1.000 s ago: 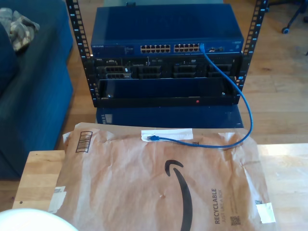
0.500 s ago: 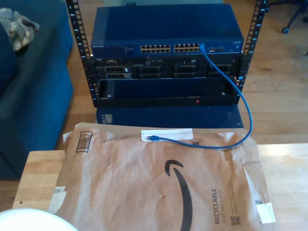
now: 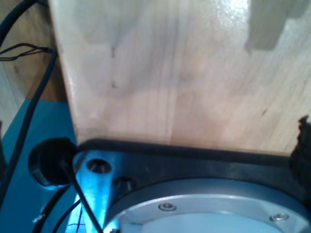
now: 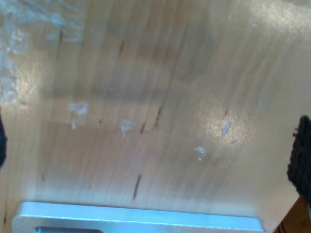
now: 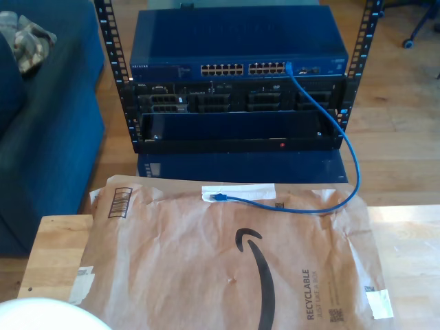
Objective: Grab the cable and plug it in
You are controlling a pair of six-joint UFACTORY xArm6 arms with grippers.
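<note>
Exterior view, cable (image 5: 323, 124) one end plugged, other on envelope (image 5: 227, 268)

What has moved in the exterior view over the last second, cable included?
Nothing visibly changed. The cable lies as before: one end plugged into the blue switch, the free plug resting on the white label of the brown paper mailer. No claw has taken hold of it.

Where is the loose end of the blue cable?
In the exterior view, the blue cable's loose plug lies on the white label of the brown paper envelope, below the rack.
</note>
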